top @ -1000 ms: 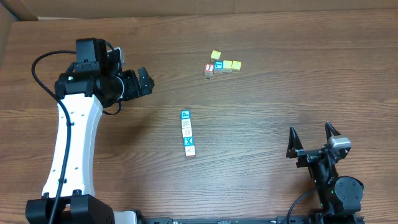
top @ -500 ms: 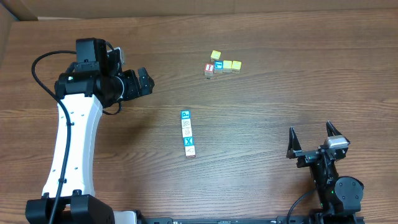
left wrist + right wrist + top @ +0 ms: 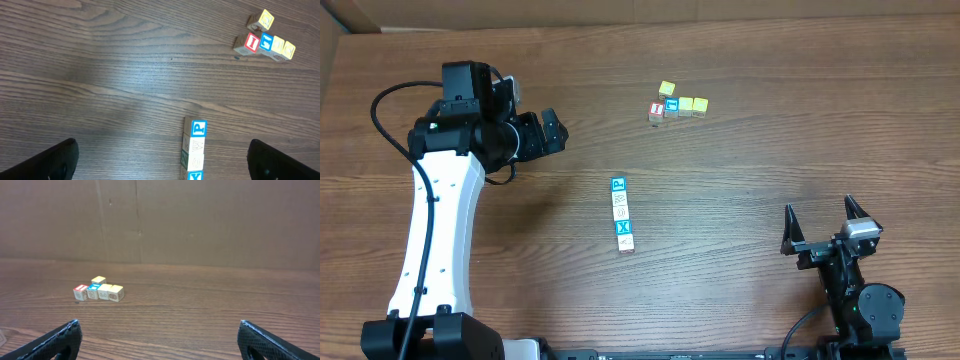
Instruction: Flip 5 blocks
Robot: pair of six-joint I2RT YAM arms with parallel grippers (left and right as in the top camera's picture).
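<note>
The left gripper (image 3: pixel 558 130) hangs well to the left of the line of five blocks (image 3: pixel 621 214) and slightly farther up the table (image 3: pixel 770 140). Its jaws are spread wide and hold nothing. The line lies at mid-table, its cubes touching end to end, with tops blue, white, white, blue and pale. Up and right of the line sits a cluster of other cubes (image 3: pixel 686 104): a red-topped cube (image 3: pixel 657 109), one blue, three yellow. Well to the lower right of the line, the right gripper (image 3: pixel 818 208) is likewise released and empty.

My table (image 3: pixel 760 170) is dark brown wood grain, evenly lit. Along its far edge stands a plain brown cardboard wall (image 3: pixel 210 220) with one vertical seam.
</note>
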